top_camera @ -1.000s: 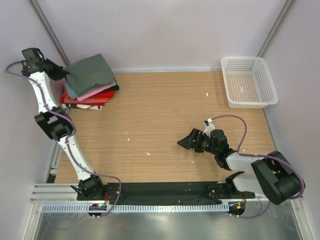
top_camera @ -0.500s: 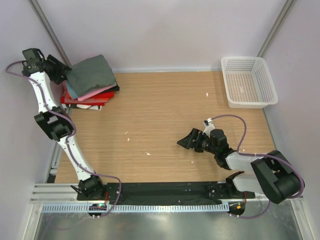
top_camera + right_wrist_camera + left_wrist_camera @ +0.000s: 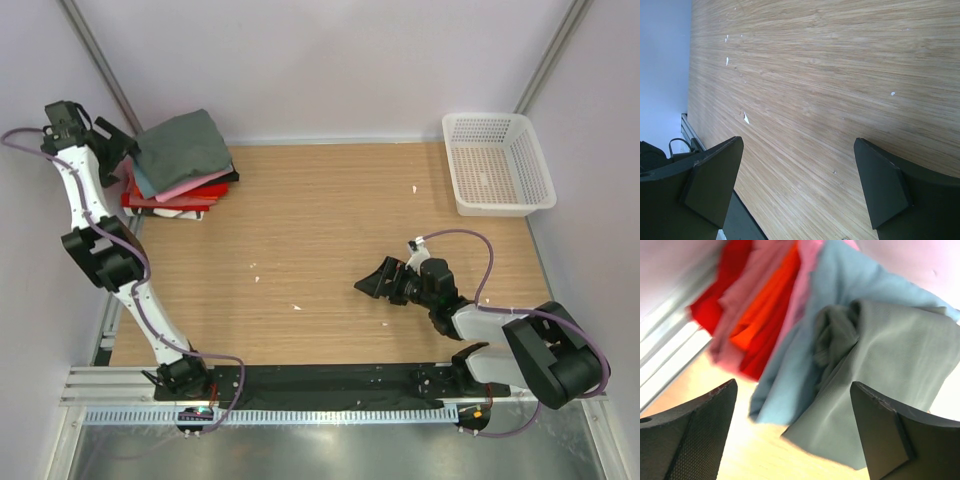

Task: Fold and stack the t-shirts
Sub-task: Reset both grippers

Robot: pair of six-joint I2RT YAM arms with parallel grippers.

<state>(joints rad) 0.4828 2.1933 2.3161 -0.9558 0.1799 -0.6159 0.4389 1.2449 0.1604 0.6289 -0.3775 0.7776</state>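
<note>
Left wrist view first: the left fingers [image 3: 690, 432] are spread wide with nothing pinched between them, only cloth ahead. Just past the tips is the grey-green shirt [image 3: 890, 350], folded but a bit rumpled, with one corner drooping toward the tabletop [image 3: 755, 455]. Under it there's a teal shirt [image 3: 840, 295], then a pink shirt [image 3: 807, 265], then a red shirt [image 3: 722, 280] off to the left, all pretty blurry this close.

From the top camera, the left fingers [image 3: 118, 150] sit right at the left edge of the stack [image 3: 175, 175], which is in the far left corner of the tabletop [image 3: 320, 220]. Can't tell if they touch the cloth. The grey-green shirt [image 3: 180, 145] is on top, overhanging the rest. Teal [image 3: 145, 183] and pink [image 3: 190, 186] edges poke out below it, a black shirt [image 3: 226, 177] shows at the right side, and the red shirt [image 3: 160, 200] is near the bottom.

The right fingers [image 3: 715, 185] are spread too and hold nothing, with just bare wood and a few white flecks [image 3: 746, 118] between them. From above, the right fingers [image 3: 375, 283] sit low over the tabletop right of centre, pointing left, well apart from the stack. A white basket [image 3: 500, 208] sits in the far right corner.
</note>
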